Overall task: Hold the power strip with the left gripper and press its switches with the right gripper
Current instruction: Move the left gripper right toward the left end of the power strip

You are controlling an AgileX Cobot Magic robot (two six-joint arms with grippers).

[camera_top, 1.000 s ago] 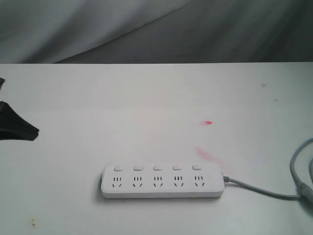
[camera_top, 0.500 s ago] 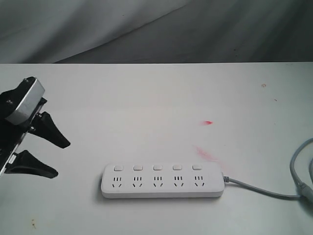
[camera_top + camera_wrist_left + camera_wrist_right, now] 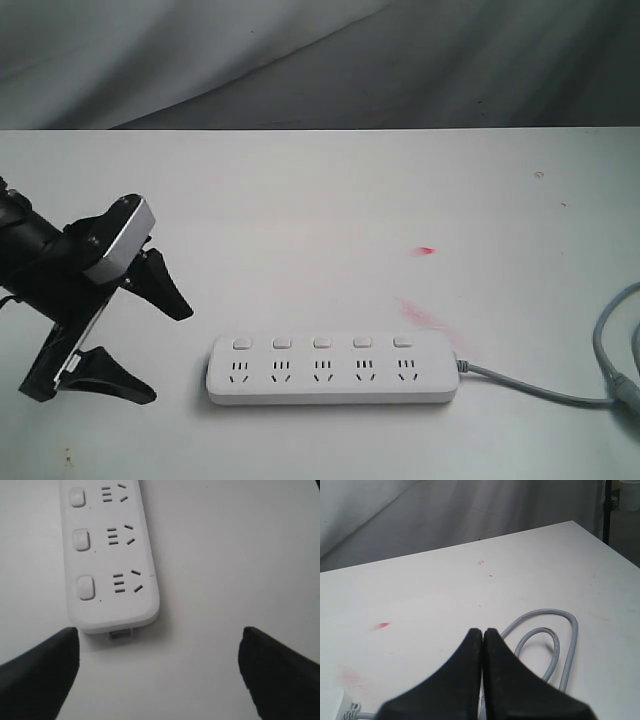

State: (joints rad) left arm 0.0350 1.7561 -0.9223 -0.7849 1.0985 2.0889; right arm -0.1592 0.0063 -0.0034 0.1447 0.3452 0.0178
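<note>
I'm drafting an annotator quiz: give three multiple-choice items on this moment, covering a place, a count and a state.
1. Where is the left gripper relative to the power strip, exterior view? A. clamped on its middle B. off its left end, apart C. at its right end
2. How many switches? A. three B. five C. seven
3. The right gripper is: A. wide open B. shut on a plug C. shut, empty
Answers: 1 B, bare table shows between them; 2 B, five in a row; 3 C, fingers meet with nothing between.
</note>
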